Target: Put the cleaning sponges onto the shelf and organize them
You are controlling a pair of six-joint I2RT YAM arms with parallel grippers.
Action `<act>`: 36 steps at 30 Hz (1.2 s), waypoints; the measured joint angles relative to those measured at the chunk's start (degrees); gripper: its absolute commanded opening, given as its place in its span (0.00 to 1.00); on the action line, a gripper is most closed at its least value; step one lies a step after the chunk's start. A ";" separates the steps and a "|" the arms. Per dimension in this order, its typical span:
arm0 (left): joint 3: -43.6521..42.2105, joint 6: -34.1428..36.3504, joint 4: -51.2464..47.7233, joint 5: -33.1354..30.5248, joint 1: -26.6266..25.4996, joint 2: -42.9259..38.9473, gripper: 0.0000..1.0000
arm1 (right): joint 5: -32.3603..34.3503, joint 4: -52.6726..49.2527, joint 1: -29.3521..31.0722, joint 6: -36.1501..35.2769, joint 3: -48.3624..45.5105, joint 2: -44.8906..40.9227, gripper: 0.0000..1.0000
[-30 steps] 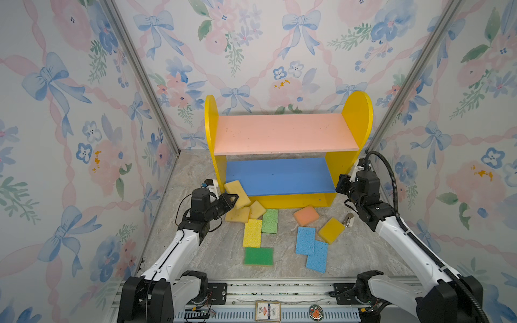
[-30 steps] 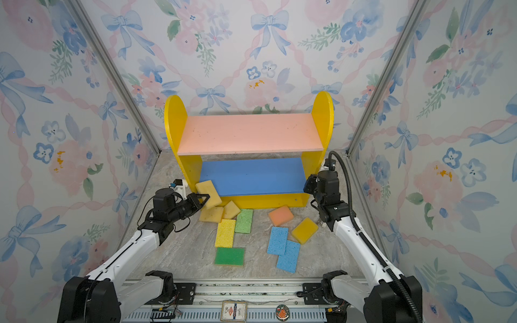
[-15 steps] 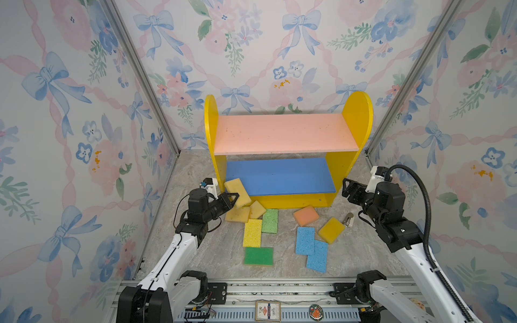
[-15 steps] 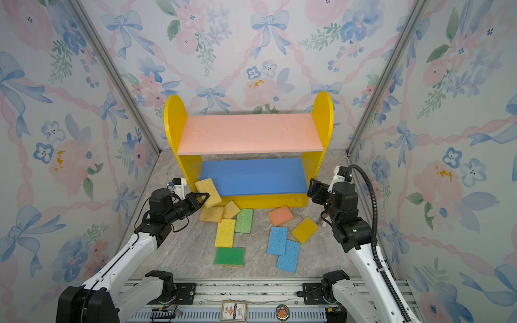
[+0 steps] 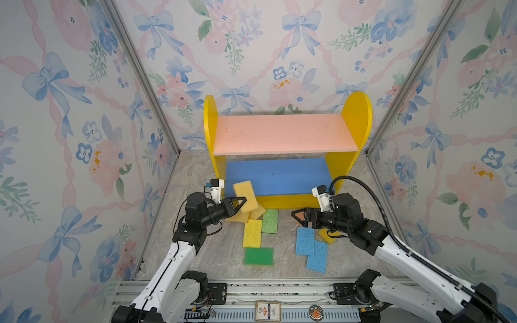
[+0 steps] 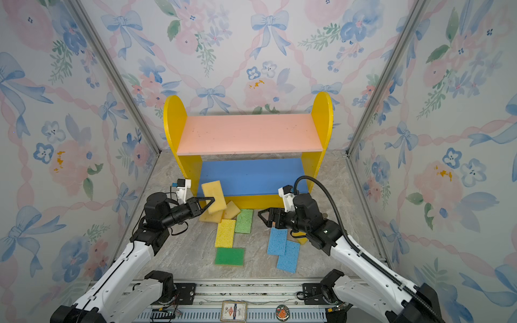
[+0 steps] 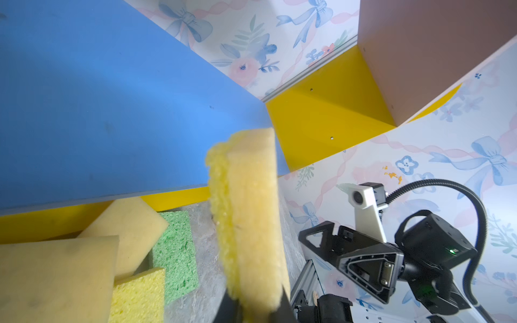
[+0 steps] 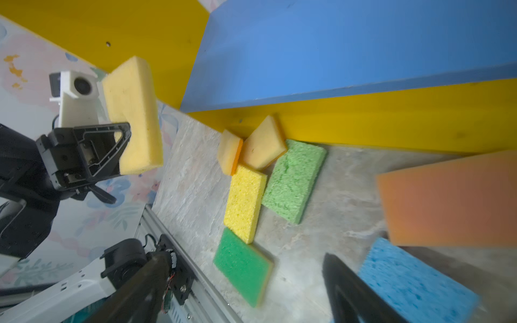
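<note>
The left jaws pinch a pale yellow rectangular foam sponge [image 5: 246,195] by its lower end, holding it tilted above the grey marbled counter [image 5: 282,251], at the front left corner of the blue lower board [image 5: 277,176] of the two-tier wooden shelf [image 5: 355,117]; the right jaws stand spread wide over a flat orange sponge [image 8: 447,198]; a light green sponge [image 5: 270,221], a bright yellow sponge [image 5: 252,233], a dark green sponge [image 5: 258,256] and two light blue sponges [image 5: 305,241] lie on the counter before the shelf.
</note>
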 measured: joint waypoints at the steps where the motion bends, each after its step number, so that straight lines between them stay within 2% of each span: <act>1: -0.33 -0.59 0.74 0.61 0.00 -0.46 0.13 | -1.25 2.47 1.46 0.72 1.16 3.52 0.83; 6: -2.64 -3.85 4.46 2.32 0.00 -2.34 0.13 | -7.10 17.51 3.96 6.08 5.62 16.39 0.75; 12: -3.74 -5.97 6.38 2.99 0.00 -2.89 0.13 | -10.75 28.76 4.85 10.75 10.64 25.18 0.68; 18: -4.02 -6.64 7.26 3.23 0.00 -2.97 0.13 | -13.29 35.74 5.75 14.47 12.17 28.26 0.50; 25: -4.28 -6.67 7.87 3.21 0.02 -2.97 0.13 | -14.05 37.97 5.75 16.65 12.17 28.76 0.30; 30: -4.31 -6.86 8.48 3.17 0.02 -2.97 0.13 | -14.01 38.42 5.73 17.14 12.17 29.46 0.25; 31: -4.37 -6.97 8.48 3.15 0.02 -2.97 0.14 | -14.01 38.42 5.73 17.16 12.20 29.62 0.24; 32: -4.44 -7.06 8.48 3.13 0.02 -2.97 0.21 | -14.03 38.42 5.73 17.14 12.22 29.68 0.23; 36: -4.48 -6.93 8.11 2.69 0.02 -2.97 0.64 | -14.10 38.27 5.68 17.53 13.22 30.27 0.21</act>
